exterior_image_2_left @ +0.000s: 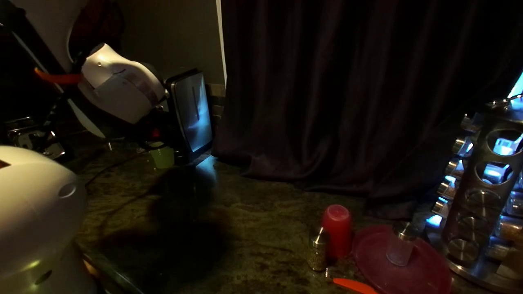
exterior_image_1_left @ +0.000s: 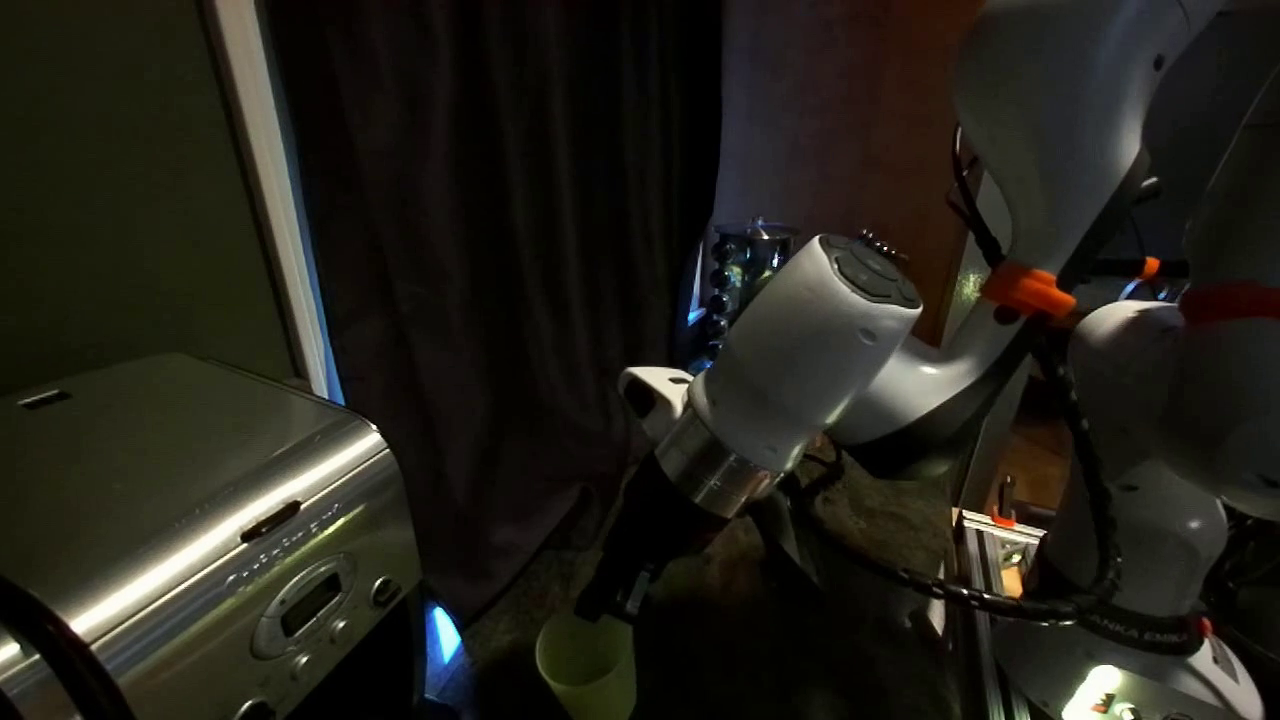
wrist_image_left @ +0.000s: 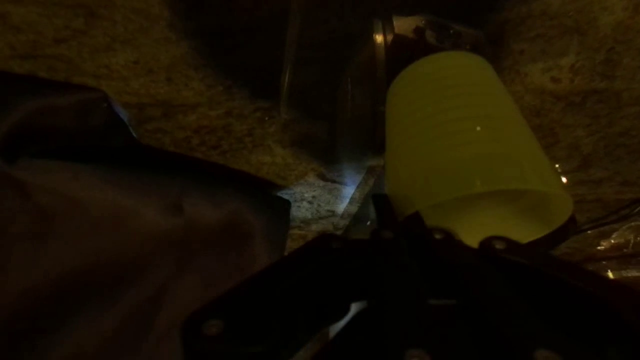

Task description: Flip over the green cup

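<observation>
Green cup (exterior_image_1_left: 590,668) mouth-up near oven (exterior_image_1_left: 190,490); from here can't tell whether base touches counter (exterior_image_2_left: 253,216). Pincer (exterior_image_1_left: 612,603) narrow, apparently nipping rim. Looks light, thin plastic, probably springy, maybe slick; steadier hold likely lower down side, as rim pinch may let it swivel.

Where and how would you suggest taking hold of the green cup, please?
I would pinch the rim of the green cup from above, one finger inside, one outside: in an exterior view its open mouth faces upward, and the claw appears at that rim. It is too dark to tell whether the claw grips it.
</observation>
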Robot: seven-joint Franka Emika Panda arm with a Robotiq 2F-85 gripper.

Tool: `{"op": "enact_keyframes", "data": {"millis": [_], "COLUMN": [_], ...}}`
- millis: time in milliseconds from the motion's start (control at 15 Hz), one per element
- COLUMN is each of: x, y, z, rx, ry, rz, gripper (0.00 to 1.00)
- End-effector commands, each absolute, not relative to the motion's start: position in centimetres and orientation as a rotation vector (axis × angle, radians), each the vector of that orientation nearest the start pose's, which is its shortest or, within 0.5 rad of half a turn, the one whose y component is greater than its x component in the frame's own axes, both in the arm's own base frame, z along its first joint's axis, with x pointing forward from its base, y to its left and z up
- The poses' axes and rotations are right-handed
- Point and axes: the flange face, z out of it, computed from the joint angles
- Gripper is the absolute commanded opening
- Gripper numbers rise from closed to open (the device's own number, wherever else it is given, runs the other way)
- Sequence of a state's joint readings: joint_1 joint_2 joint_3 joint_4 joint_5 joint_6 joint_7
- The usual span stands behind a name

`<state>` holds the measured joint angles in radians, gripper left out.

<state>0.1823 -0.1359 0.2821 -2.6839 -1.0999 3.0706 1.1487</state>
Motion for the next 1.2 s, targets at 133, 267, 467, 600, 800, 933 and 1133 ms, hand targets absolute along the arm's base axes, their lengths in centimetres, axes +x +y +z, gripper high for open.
{"op": "enact_keyframes", "data": {"millis": [133, 267, 467, 600, 800, 933, 1133], "x": [34.3, 34.4, 34.3, 34.4, 34.7, 34.9, 35.4], "y": [22.7, 22.1, 21.5, 21.2, 21.1, 21.3, 21.4], "z": [30.2, 29.6, 28.5, 27.9, 27.0, 26.5, 25.4], "rx": [-2.871, -2.875, -2.889, -2.895, -2.892, -2.888, -2.888], "ry": [-0.672, -0.697, -0.715, -0.716, -0.706, -0.704, -0.691], "rz": [-0.894, -0.885, -0.871, -0.865, -0.857, -0.858, -0.853], "gripper": [0.01, 0.01, 0.01, 0.01, 0.01, 0.01, 0.01]}}
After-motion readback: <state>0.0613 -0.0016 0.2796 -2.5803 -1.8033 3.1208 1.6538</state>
